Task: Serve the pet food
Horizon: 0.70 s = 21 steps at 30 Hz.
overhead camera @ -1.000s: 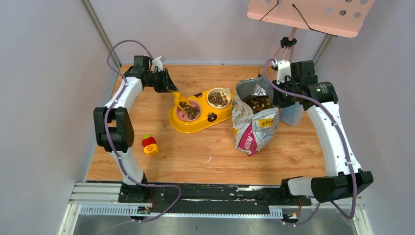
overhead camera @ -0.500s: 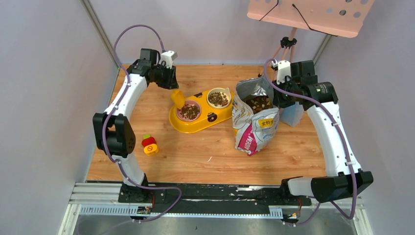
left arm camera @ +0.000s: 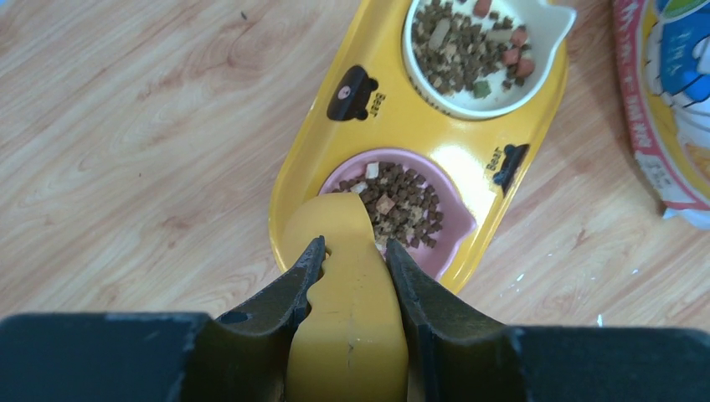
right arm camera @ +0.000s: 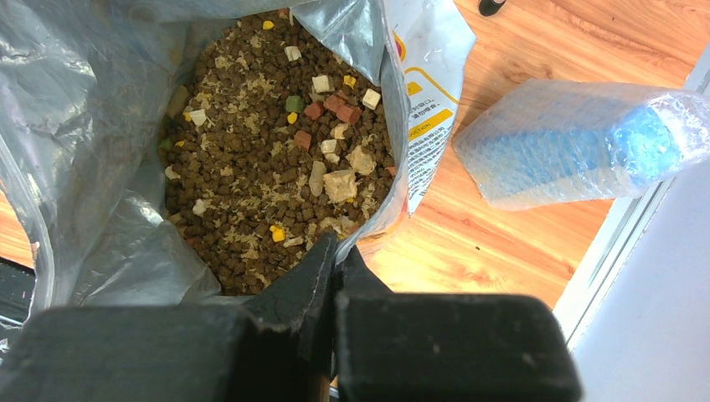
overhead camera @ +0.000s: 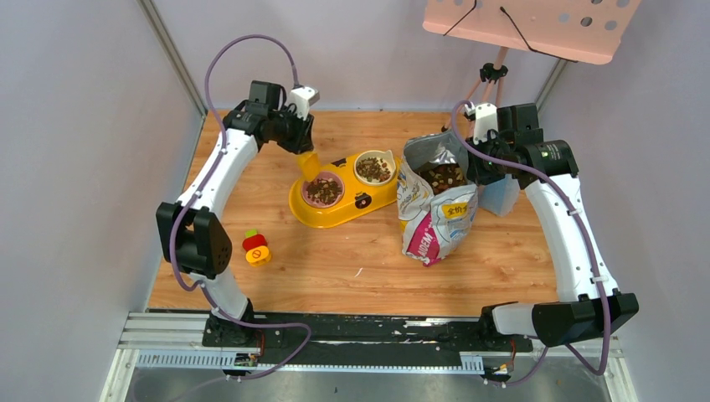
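Observation:
My left gripper (left arm camera: 355,249) (overhead camera: 300,134) is shut on the handle of the yellow scoop (left arm camera: 350,276) (overhead camera: 311,165), which tips steeply over the pink bowl (left arm camera: 452,234) (overhead camera: 308,194). Pet food (left arm camera: 403,208) lies in the pink bowl and more in the white bowl (left arm camera: 469,42) (overhead camera: 374,167). Both bowls sit in a yellow feeder tray (left arm camera: 326,142) (overhead camera: 343,209). My right gripper (right arm camera: 336,249) (overhead camera: 490,163) is shut on the rim of the open foil bag (right arm camera: 92,167) (overhead camera: 435,213), which holds a heap of pet food (right arm camera: 268,159).
A small red, green and yellow toy (overhead camera: 256,247) stands on the wooden table left of the tray. A bubble-wrapped blue packet (right arm camera: 578,142) (overhead camera: 501,194) lies right of the bag by the wall. A pink perforated board on a stand (overhead camera: 536,25) is at the back.
My left arm has swung right and raised its wrist, tipping the scoop from flat to steep; the kibble it held has gone into the pink bowl. The right arm has not moved.

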Available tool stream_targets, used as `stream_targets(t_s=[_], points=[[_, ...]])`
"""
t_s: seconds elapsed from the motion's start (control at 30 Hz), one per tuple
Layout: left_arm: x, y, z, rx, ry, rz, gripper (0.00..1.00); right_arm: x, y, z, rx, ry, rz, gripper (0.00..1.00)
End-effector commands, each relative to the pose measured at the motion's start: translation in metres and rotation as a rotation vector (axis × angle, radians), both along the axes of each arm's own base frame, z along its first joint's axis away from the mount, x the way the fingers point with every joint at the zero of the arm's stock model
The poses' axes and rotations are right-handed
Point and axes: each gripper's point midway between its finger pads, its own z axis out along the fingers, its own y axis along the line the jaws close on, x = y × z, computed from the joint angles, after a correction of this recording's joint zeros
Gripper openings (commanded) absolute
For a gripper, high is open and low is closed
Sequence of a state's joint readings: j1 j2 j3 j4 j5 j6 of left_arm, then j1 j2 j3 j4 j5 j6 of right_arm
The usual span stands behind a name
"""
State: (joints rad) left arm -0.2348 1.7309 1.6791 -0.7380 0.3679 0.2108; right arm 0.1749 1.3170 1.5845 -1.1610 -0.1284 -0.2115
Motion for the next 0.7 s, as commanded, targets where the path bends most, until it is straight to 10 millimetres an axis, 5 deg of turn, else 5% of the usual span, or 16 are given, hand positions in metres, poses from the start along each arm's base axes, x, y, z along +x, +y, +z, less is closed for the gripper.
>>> stream_targets(t_s=[0.0,0.13,0.27,0.47,0.67], points=[[0.001,-0.023,0.096,-0.17,-0.2,-0.069,0.0,0.026,0.003,0.057,0.031,-0.248,0.011,0.0],[-0.005,-0.05,0.167,-0.314,-0.311,-0.137,0.0,0.029,0.006,0.058,0.046,-0.247,0.013,0.0],[-0.011,-0.076,0.202,-0.317,-0.441,-0.213,0.0,0.035,0.007,0.066,0.054,-0.265,0.008,0.0],[-0.046,-0.122,0.272,-0.579,-0.537,-0.339,0.0,0.041,0.013,0.077,0.095,-0.272,-0.001,0.0],[-0.084,-0.172,0.276,-0.673,-0.463,-0.53,0.0,0.043,0.021,0.077,0.138,-0.256,0.009,0.0]])
